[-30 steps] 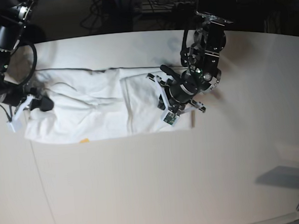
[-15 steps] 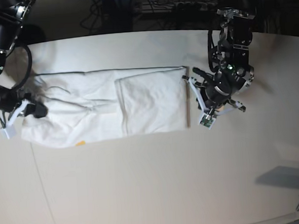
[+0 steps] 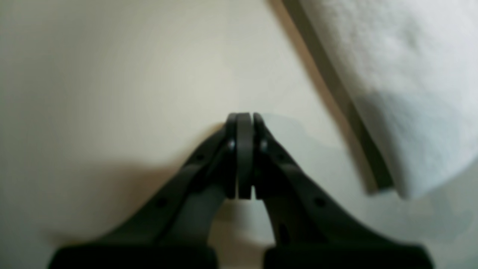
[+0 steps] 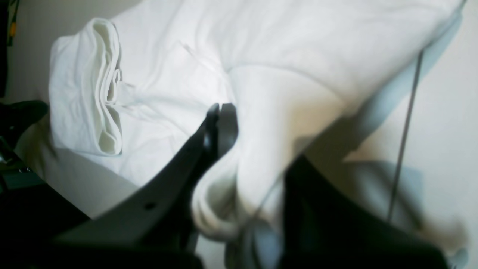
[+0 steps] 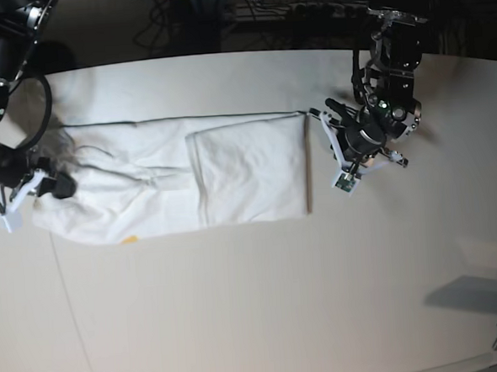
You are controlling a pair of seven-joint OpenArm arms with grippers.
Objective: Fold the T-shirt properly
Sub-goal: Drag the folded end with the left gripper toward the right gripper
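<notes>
- The left claw has its jaws pressed together with nothing between them, poised over bare counter.
- The T-shirt lies flat on the counter, its folded edge just beside the left claw.
- The right claw is clamped narrowly on a bunched fold at the T-shirt's far end, well apart from the left claw.
- A folded panel lies atop the end nearest the left claw.

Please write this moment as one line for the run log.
T-shirt: flat on table, partly folded | left gripper: shut, empty, beside shirt edge | right gripper: shut on T-shirt end | step: fold unfinished
</notes>
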